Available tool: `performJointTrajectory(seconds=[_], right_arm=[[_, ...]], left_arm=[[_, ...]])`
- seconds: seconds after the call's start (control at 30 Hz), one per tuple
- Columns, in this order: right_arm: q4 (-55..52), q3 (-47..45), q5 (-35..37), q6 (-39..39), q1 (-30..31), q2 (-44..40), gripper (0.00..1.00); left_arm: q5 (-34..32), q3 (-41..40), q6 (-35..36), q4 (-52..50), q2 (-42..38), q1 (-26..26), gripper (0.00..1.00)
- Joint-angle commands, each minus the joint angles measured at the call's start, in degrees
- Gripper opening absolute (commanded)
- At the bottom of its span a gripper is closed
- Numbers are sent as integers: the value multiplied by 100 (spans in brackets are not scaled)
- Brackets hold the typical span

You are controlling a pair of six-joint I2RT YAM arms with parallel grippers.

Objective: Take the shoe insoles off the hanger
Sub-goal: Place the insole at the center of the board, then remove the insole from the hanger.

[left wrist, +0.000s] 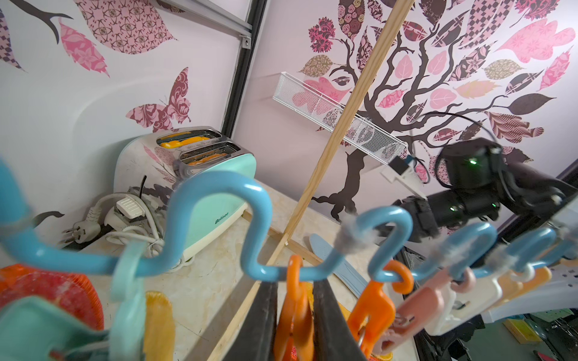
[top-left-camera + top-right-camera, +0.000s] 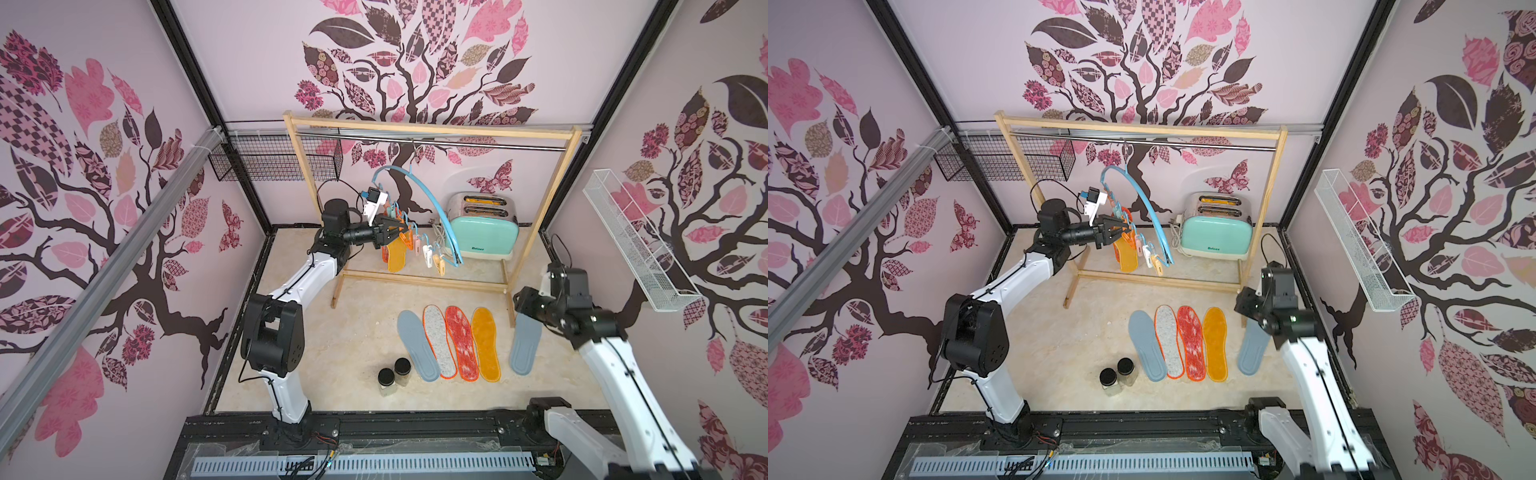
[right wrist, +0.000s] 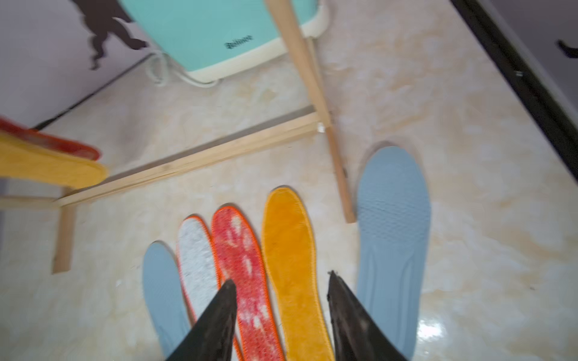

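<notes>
Left gripper clamped on orange clothespin of light-blue hanger; mustard insole hung beside. Right gripper spread, empty: shown by wrist view.

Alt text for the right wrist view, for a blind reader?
The open right gripper hovers over a row of four insoles on the beige table; a grey-blue insole lies apart. Beyond stand a wooden frame and mint toaster.

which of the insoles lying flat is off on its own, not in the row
The grey-blue insole alone past the foot of the wooden frame; the other four lie side by side.
</notes>
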Motion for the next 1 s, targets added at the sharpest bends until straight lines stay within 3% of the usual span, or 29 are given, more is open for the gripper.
performJointTrajectory(seconds=[0.0, 0.13, 0.33, 0.47, 0.63, 0.97], right_arm=[[1509, -898, -805, 435, 127, -1018, 47], [2223, -2008, -1507, 669, 162, -2187, 46], [2280, -2943, -1768, 515, 219, -3380, 43], [2681, -3145, -1566, 644, 434, -3343, 43], [3378, -3698, -1853, 884, 465, -2991, 42], [4094, -4420, -1713, 1005, 644, -3313, 42]], left_arm=[[-25, -108, 105, -182, -137, -27, 15], [-52, -87, 111, -216, -130, -44, 14], [-145, -95, 244, -411, -214, -36, 15], [-194, -108, 270, -441, -278, -44, 15], [-273, -115, 432, -658, -373, -44, 15], [-353, -101, 504, -775, -442, -123, 16]])
